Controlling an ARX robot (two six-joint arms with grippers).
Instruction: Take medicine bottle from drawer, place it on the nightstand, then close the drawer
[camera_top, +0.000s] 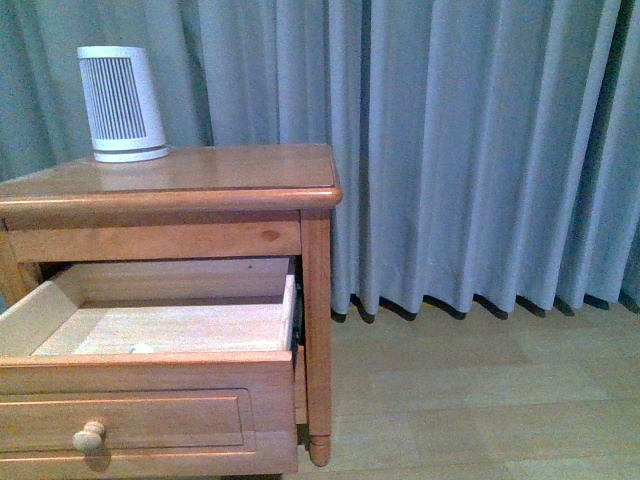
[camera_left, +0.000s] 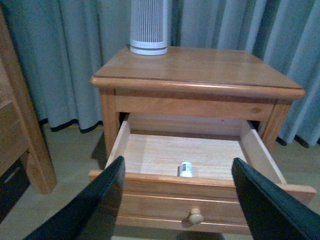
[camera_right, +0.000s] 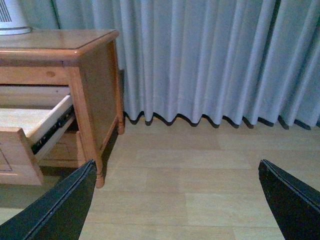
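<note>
While left gripper (camera_left: 178, 162), right gripper (camera_right: 177, 162) jaws gape, medicine bottle (camera_left: 186, 169) stands upright in drawer (camera_left: 257, 152).

Dim, bluish, soft light; mild blur, faint shadows.

An orange-brown wooden nightstand (camera_top: 230, 170) stands on a pale plank floor (camera_top: 480, 400), with a white ribbed cylinder (camera_top: 122, 103) upright at the back of its top and a small white medicine bottle (camera_left: 186, 169) standing in its open upper drawer (camera_top: 150, 395), just behind the front panel.
</note>
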